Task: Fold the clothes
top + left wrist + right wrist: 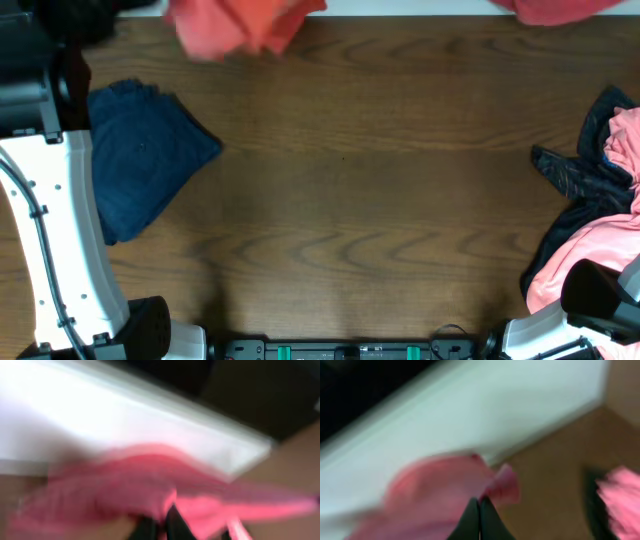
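One of the clothes, an orange-red T-shirt [240,25], hangs blurred over the table's far edge, and another part of red cloth [560,8] shows at the top right. Neither gripper shows in the overhead view. In the left wrist view my left gripper [162,519] is shut on the pink-red fabric [125,485], which spreads out ahead of the dark fingers. In the right wrist view my right gripper [479,503] is shut, its tips pinching a bunched edge of the same cloth [435,495]. Both wrist views are blurred.
A folded dark blue garment [145,160] lies at the left beside the white left arm [60,240]. A heap of pink and black-patterned clothes [600,210] sits at the right edge. A white wall [485,420] runs beyond the wooden table [360,200].
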`<act>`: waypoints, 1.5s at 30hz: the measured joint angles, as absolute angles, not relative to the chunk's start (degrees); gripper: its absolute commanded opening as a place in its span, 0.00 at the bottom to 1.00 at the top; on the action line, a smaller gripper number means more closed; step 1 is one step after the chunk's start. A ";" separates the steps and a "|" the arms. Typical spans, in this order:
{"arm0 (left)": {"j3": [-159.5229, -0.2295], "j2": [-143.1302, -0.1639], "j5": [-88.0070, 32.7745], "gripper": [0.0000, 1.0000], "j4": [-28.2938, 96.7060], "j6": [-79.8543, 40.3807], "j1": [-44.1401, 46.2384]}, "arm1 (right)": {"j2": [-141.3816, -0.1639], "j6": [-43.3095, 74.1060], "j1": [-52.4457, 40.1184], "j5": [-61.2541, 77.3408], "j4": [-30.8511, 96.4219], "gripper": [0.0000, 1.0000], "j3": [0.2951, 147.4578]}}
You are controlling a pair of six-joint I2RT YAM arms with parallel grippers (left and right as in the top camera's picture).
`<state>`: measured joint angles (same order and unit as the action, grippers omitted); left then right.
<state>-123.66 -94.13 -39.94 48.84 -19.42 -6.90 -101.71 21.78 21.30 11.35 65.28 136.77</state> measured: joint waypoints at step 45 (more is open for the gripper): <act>-63.48 -87.37 -29.58 0.06 40.66 -12.60 -0.80 | -104.53 12.53 20.67 0.58 61.17 0.01 90.08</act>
